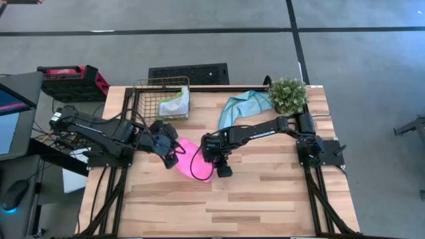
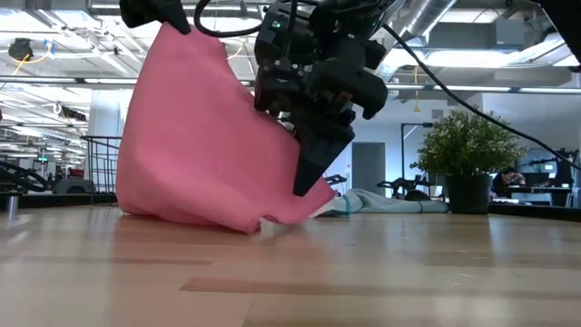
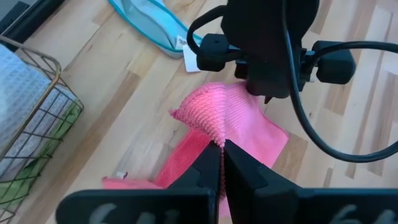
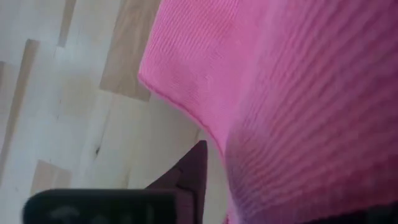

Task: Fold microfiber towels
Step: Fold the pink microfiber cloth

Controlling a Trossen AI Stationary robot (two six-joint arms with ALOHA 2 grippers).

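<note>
Half the pink towel (image 2: 195, 136) hidden — right tool (image 2: 313, 177) | grip unclear

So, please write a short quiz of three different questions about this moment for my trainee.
1. True or false: the left gripper is shut on the hot pink microfiber towel.
2. Where is the pale grey cloth? A) in the wire basket B) under the small green potted plant
3. Fill in: the light teal-blue towel lies beside the ____.

Key: 1 true; 2 A; 3 potted plant.
</note>
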